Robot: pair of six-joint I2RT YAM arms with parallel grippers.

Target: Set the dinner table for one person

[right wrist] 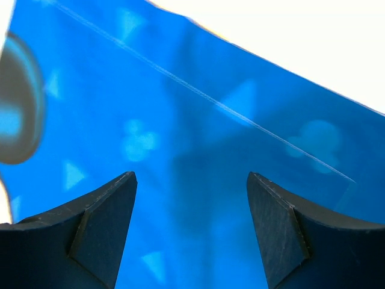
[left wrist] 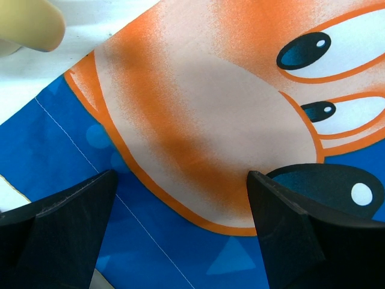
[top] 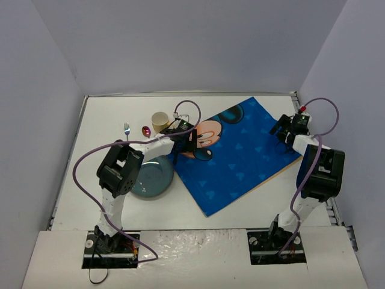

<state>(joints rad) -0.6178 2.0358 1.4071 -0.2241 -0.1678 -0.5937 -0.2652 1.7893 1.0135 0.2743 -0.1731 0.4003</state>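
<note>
The blue cartoon-mouse placemat (top: 240, 153) lies askew on the white dinner table (top: 108, 114). My left gripper (top: 187, 139) is open and empty, just above the placemat's left part with the mouse face (left wrist: 198, 114). My right gripper (top: 284, 129) is open and empty above the placemat's right corner (right wrist: 198, 138). A blue-grey plate (top: 151, 179) sits left of the placemat under my left arm. A cream cup (top: 159, 122), a fork (top: 127, 130) and a small pink object (top: 146, 130) lie at the back left. The cup's handle shows at the top left of the left wrist view (left wrist: 27, 24).
Grey walls enclose the table on three sides. The table's metal rim (top: 72, 144) runs along the left. The placemat's right corner reaches near the table's right edge (top: 299, 158). Purple cables loop off both arms.
</note>
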